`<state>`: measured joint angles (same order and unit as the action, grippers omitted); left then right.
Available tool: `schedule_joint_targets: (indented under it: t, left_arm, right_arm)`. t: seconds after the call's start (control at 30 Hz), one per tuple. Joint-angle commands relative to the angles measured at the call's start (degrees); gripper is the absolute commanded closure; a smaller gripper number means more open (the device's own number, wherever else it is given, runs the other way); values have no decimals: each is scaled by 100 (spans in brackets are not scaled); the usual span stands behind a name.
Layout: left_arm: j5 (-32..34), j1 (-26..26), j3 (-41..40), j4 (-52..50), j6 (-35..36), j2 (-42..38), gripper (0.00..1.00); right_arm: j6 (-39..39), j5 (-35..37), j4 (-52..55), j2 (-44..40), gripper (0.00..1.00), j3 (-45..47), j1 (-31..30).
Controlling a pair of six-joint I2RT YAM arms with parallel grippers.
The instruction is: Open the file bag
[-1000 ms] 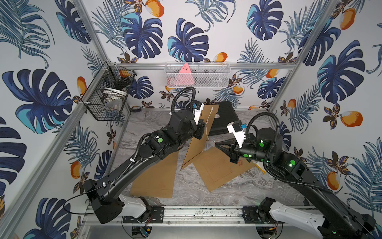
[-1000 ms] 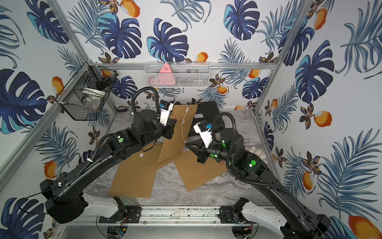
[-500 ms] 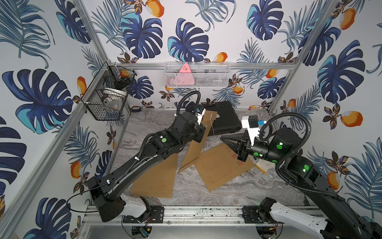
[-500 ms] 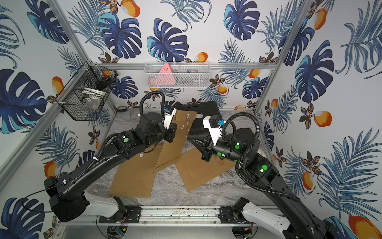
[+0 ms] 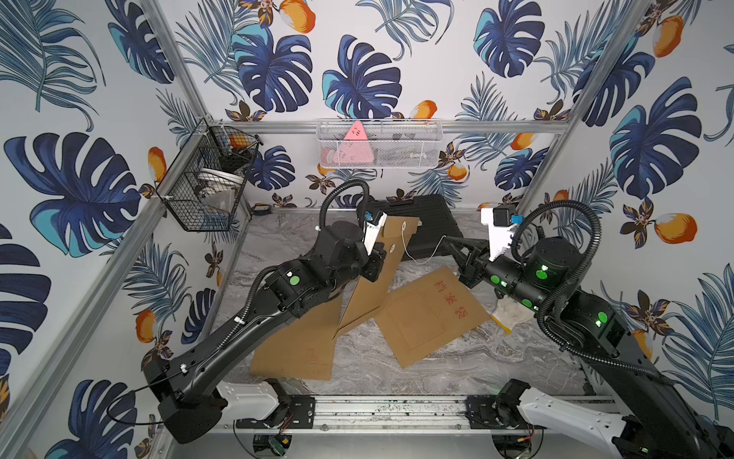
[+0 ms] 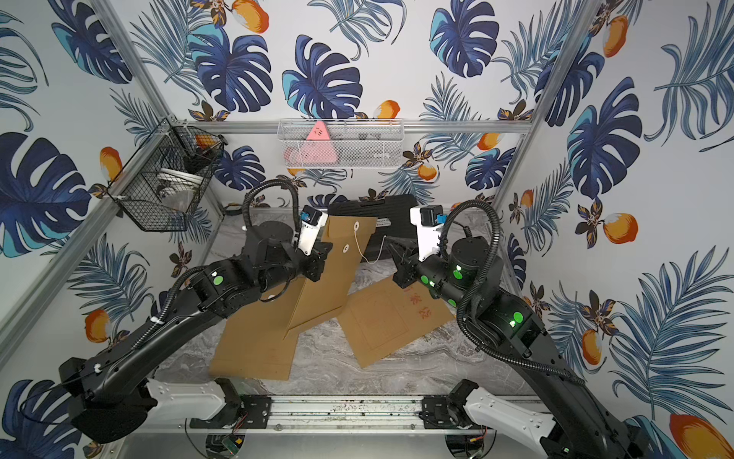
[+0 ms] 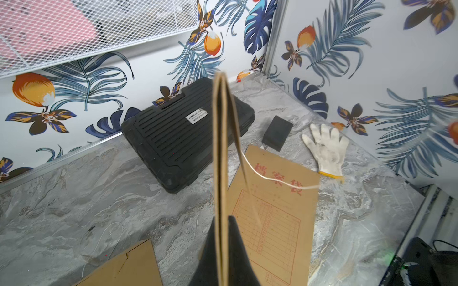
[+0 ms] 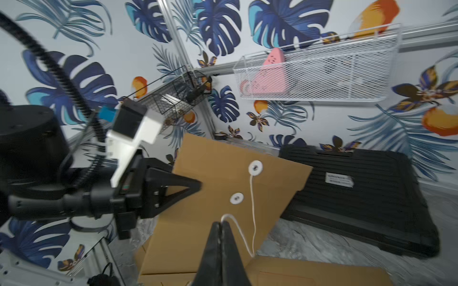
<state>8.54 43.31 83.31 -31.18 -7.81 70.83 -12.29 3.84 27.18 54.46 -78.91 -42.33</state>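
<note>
The file bag is brown kraft paper with two white round clasps on one face. A white string runs from the upper clasp.

There are three such bags. This one is raised, and a plain bag and a red-printed bag lie flat on the counter, out in front of the black case. There is also one white glove.

The raised bag stands just in front of the case with its long axis steeply up and its clasp end uppermost. The left hand is clenched on its edge. The right hand is pinched tight on the string.
</note>
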Motion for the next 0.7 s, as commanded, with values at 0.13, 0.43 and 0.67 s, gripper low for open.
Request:
schedule_joint_targets:
  t: [0.13, 0.43, 0.67]
  left_arm:
    - [-435, -11, -88, -392, 110, -465, 100]
    - [-845, -7, -185, -703, 273, -658, 100]
    - [-1387, -7, -51, -775, 421, -597, 100]
  right_arm:
    - [449, 1018, 364, 287, 100, -690, -12]
    - [948, 1427, 214, 744, 100, -1429, -11]
    - [1372, 1703, 218, 1279, 100, -1866, 17]
